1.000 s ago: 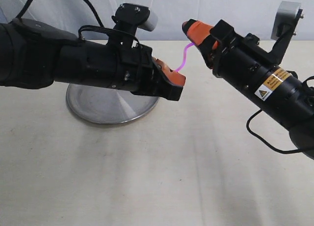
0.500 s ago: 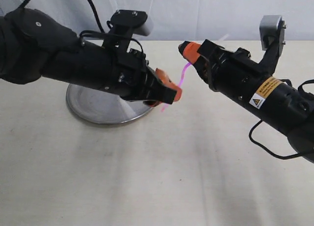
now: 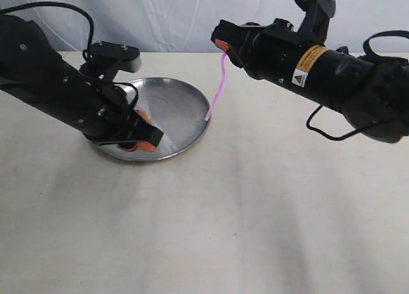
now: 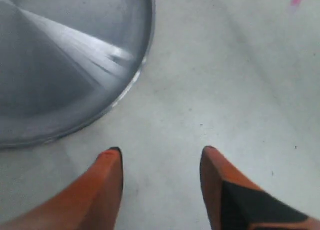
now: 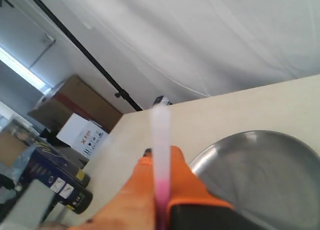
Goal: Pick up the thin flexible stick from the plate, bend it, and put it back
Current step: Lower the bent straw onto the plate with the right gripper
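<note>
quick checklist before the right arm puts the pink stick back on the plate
1. right gripper shut on the thin flexible stick: ok
2. left gripper open, off the stick: ok
3. plate bare where visible: ok
4. stick's lower tip inside the rim: cannot tell, it hangs right at the rim
5. left gripper out of the way: not ok, it hovers at the plate's near edge
6. stick visibly bent: cannot tell, only a slight curve shows

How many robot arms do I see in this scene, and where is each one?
2. The left arm is low at the near edge of the plate, jaws open and empty. The right arm is raised right of the plate, its jaws holding the thin flexible stick.
</note>
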Robot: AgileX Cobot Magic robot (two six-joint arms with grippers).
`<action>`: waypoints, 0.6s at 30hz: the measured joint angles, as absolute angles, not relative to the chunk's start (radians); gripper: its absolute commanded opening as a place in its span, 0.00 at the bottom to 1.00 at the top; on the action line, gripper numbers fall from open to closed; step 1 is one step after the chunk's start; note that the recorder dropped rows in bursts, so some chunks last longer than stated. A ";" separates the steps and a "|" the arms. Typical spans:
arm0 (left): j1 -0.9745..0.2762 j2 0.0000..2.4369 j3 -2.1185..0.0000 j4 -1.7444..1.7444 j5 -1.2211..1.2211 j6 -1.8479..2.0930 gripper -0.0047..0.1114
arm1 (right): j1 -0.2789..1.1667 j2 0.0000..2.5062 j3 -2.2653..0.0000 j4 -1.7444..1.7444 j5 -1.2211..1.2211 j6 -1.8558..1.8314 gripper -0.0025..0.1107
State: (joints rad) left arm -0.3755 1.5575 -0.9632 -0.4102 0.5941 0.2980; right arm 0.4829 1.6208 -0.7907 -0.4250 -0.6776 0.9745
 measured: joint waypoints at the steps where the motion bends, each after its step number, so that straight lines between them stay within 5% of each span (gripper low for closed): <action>1: -0.359 1.548 -0.963 -0.409 0.594 0.296 0.43 | 0.483 1.635 -0.816 -0.449 -0.655 0.977 0.01; 10: -0.162 1.430 -0.963 -0.394 0.591 0.293 0.05 | 0.483 1.786 -0.995 -0.716 -0.595 1.168 0.01; 18: -0.013 1.427 -0.900 -0.389 0.486 0.269 0.04 | 0.502 1.946 -1.167 -1.045 -0.595 1.428 0.01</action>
State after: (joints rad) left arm -0.0127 1.4271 -0.8996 -0.3887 0.4863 0.2686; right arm 0.5020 1.9463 -1.1669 -1.0454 -0.5950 1.4281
